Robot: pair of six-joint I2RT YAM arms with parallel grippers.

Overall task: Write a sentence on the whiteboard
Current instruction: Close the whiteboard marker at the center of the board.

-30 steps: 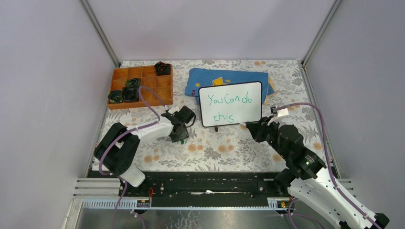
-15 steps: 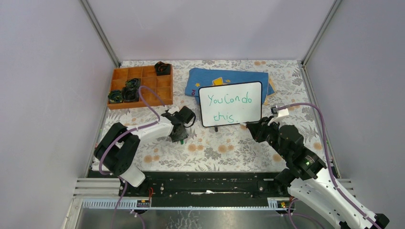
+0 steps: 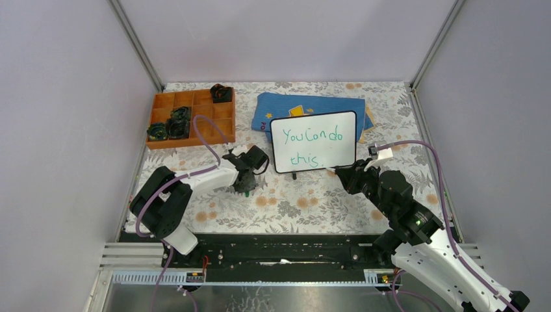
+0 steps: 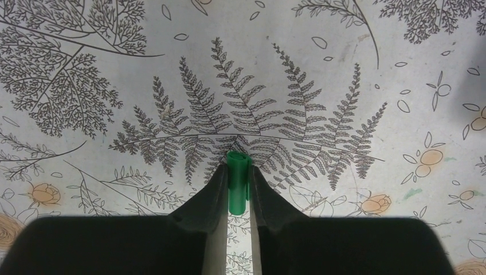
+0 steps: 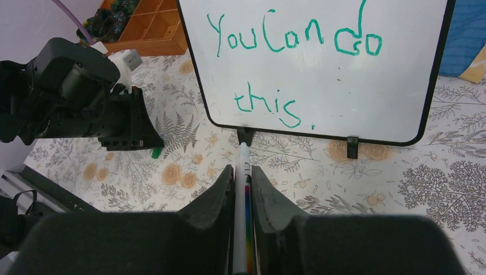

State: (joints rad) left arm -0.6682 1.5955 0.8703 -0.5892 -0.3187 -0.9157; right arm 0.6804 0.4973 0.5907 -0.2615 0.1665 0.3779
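Near whiteboard [image 3: 338, 158]: marker [image 5: 243, 157] in right gripper [image 5: 243, 175], cap [image 4: 237, 162] in left gripper [image 4: 237, 175]

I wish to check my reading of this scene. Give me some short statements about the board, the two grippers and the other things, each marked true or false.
1. The sentence on the whiteboard is green and in two lines. True.
2. The right gripper is empty. False: it is shut on a marker whose tip points at the board's lower edge.
3. The left gripper is shut on a small green cap. True.
4. The orange tray stands to the right of the whiteboard. False: in the top view it is to the left.
5. The blue cloth covers the writing. False: it lies behind the board.
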